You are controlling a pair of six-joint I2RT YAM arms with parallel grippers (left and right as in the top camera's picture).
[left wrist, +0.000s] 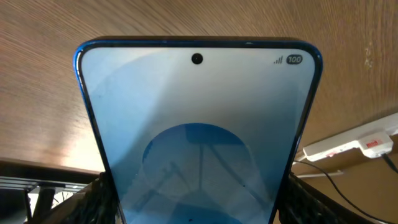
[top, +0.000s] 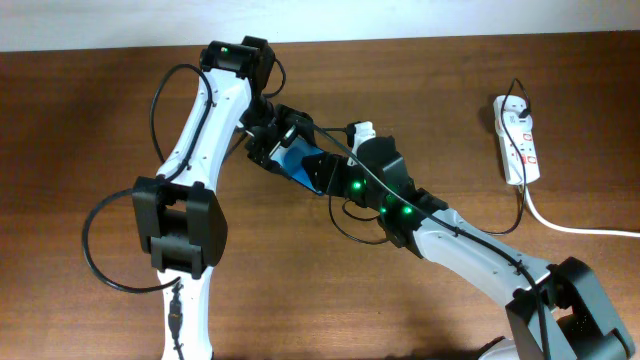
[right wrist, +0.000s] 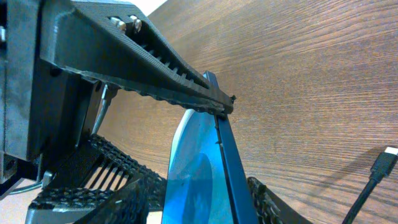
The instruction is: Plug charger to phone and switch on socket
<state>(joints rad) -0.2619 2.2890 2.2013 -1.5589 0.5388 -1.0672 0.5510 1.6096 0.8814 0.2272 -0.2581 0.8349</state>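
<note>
Over the middle of the table (top: pixel 90 120), we see the phone (top: pixel 300 165) held up with its blue screen lit, the left gripper (top: pixel 274 142) clamped on its sides. The right gripper (right wrist: pixel 186 196) hangs at the phone's edge, fingers spread and seemingly not touching it. The charger (right wrist: pixel 380 163) tip hangs free near the phone, not plugged in. The socket (top: pixel 518 140) lies well apart from the phone, no gripper near; we judge both plugging and switching are left to do.
</note>
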